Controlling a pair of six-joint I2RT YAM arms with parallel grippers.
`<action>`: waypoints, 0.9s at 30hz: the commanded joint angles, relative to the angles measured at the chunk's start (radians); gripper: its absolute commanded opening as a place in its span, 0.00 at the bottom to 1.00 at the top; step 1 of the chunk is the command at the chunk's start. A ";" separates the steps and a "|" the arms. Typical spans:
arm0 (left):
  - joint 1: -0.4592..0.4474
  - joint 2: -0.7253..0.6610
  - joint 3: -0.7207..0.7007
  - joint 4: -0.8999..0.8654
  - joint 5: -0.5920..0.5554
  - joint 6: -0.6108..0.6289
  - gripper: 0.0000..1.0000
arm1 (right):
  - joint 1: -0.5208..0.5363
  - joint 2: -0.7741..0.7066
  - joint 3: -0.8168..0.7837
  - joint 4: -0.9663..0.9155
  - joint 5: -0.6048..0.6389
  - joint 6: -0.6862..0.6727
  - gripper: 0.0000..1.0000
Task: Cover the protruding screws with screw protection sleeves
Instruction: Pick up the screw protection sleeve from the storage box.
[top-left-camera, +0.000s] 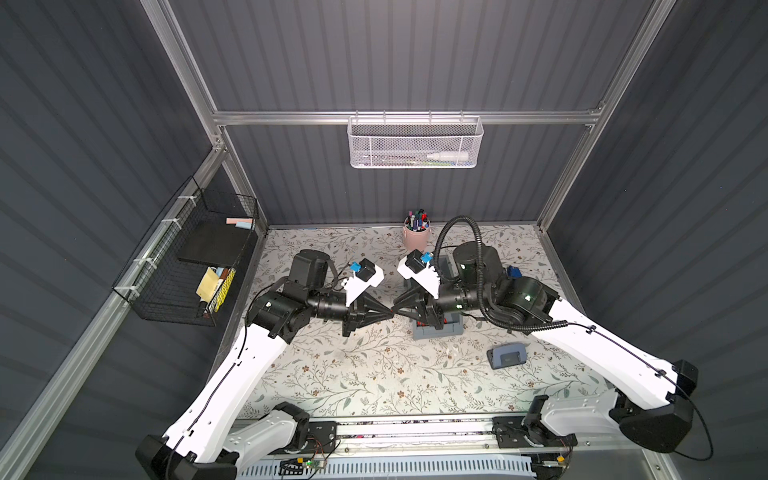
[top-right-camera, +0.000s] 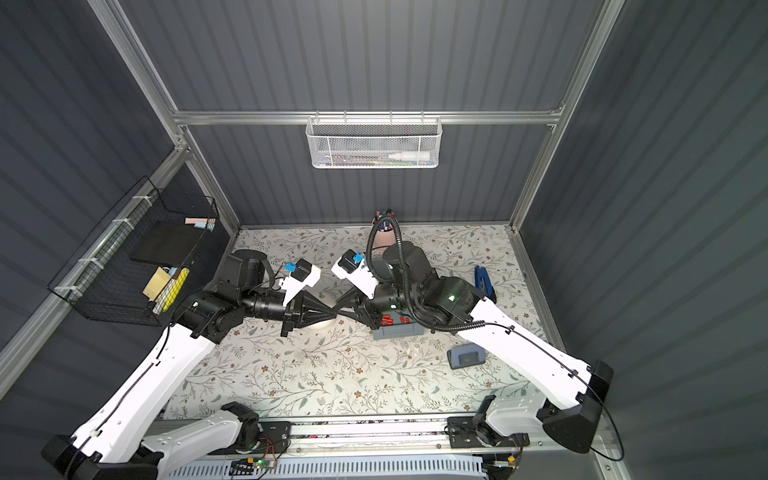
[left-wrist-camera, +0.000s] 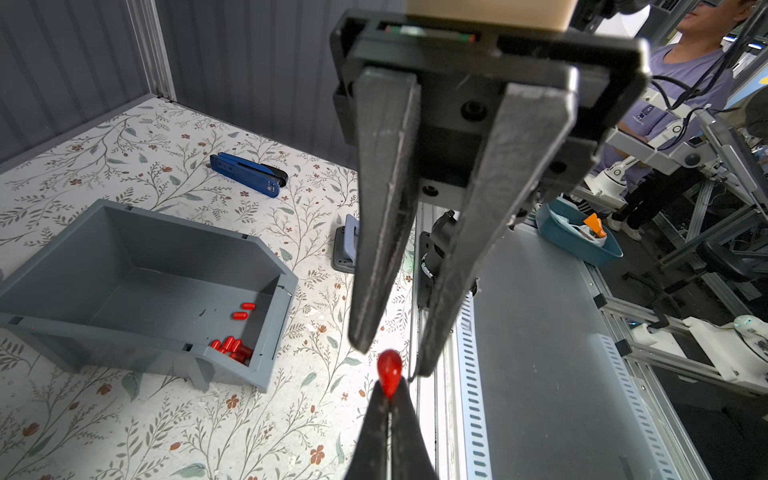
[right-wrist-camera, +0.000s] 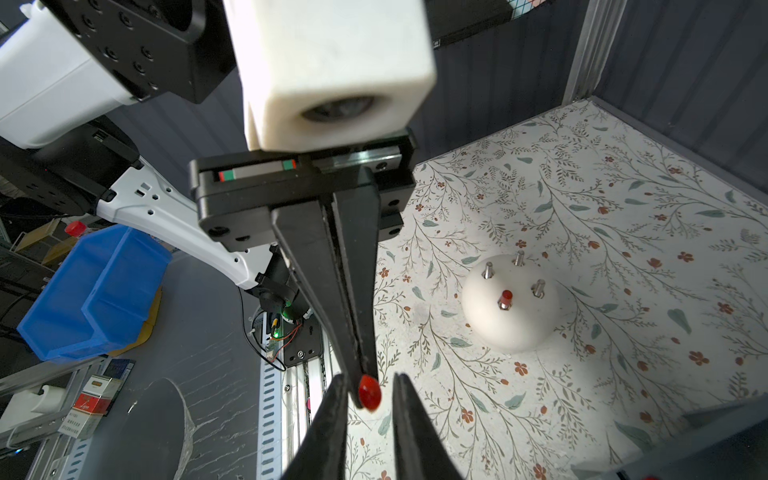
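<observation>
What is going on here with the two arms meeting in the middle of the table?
The left gripper is shut on one red sleeve, held in the air. The right gripper is open, its jaws either side of that sleeve, likely a handover. The white dome has one capped screw; the other three screws are bare. More sleeves lie in the grey bin.

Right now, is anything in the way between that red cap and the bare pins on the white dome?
Nothing visible does. The left end effector pinches the sleeve, the fingers of the right end effector flank it, and only bare table lies toward the dome's three uncovered screws.
</observation>
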 joint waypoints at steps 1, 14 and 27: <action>-0.008 -0.010 0.019 0.018 0.030 0.003 0.00 | 0.006 0.006 0.030 -0.012 0.010 -0.029 0.21; -0.008 -0.007 0.015 0.025 0.029 0.000 0.00 | 0.008 0.008 0.029 -0.018 0.016 -0.028 0.19; -0.008 -0.008 0.003 0.033 0.037 -0.006 0.00 | 0.011 0.016 0.033 -0.018 0.019 -0.025 0.07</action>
